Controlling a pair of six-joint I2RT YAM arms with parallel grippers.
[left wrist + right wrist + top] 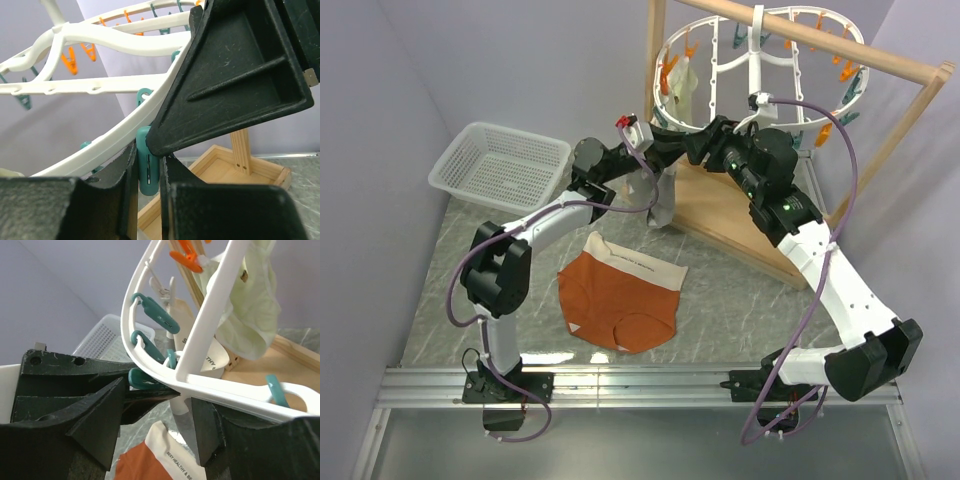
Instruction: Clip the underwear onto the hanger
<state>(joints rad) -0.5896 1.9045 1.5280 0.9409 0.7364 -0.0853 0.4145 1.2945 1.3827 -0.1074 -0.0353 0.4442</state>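
A glossy white plastic hanger (pixel 206 320), oval and ringed with pegs, hangs over a grey marbled table (pixel 720 290). The left gripper (pixel 149 172) pinches a teal clothespin (pixel 145 142) on the curved rim. The right gripper (pixel 157 395) has its black wedge-shaped jaws apart, straddling that rim. The soft rust-orange underwear (pixel 620 295), cream-banded, lies flat on the table, well apart from both grippers.

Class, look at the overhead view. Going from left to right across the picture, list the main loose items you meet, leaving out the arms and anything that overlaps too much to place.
basket → underwear → hanger
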